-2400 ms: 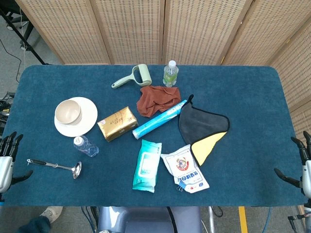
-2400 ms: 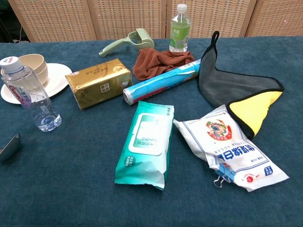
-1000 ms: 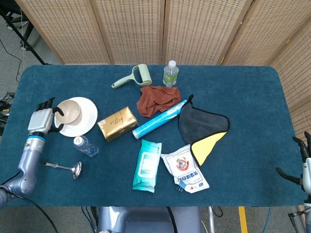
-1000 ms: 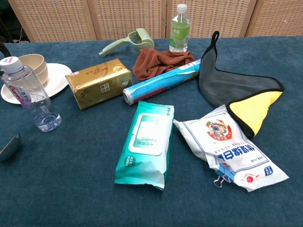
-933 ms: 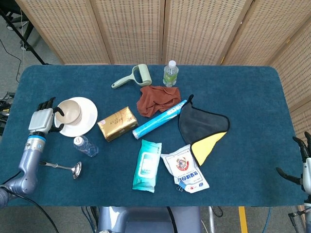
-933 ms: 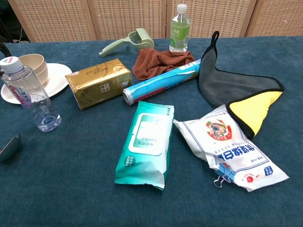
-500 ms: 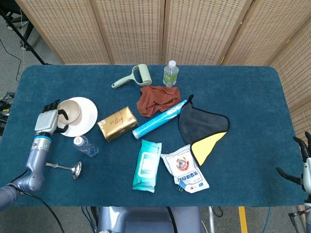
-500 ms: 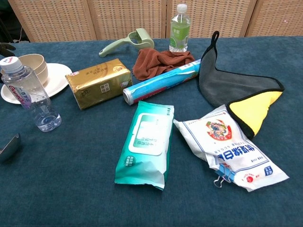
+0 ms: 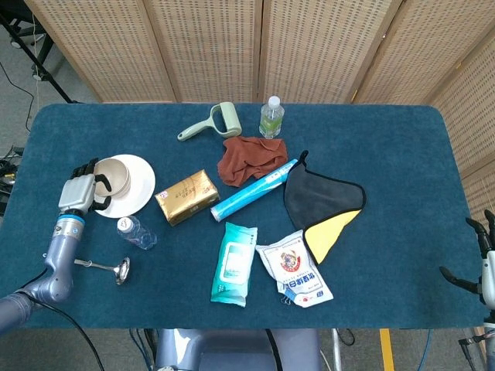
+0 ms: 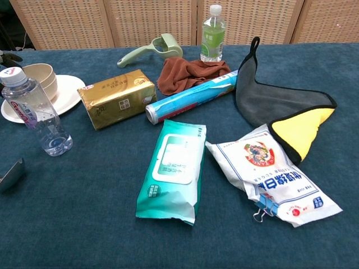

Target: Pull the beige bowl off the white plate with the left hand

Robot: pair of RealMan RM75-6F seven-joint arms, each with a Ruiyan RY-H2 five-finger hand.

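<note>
The beige bowl [image 9: 112,175] sits on the left part of the white plate [image 9: 136,188], at the table's left side. My left hand [image 9: 77,190] is right against the bowl's left rim, fingers apart and dark fingertips [image 9: 83,166] pointing away from me. No grip shows, and contact with the rim cannot be told. In the chest view the bowl [image 10: 41,75] and plate [image 10: 66,89] are at far left, partly behind a water bottle [image 10: 35,112]; only the fingertips [image 10: 9,56] show. My right hand [image 9: 483,259] hangs with fingers spread off the table's right edge.
A small water bottle [image 9: 136,232] stands just in front of the plate, with a metal ladle [image 9: 100,266] nearer me. A gold tissue pack [image 9: 186,197] sits right of the plate. Wipes, a rice bag, cloths, a foil roll, a lint roller and a green bottle fill the middle.
My left hand has come down and forward from the table's front left edge and shifted right to the bowl's left rim. The bowl and plate have not moved. The right hand is still.
</note>
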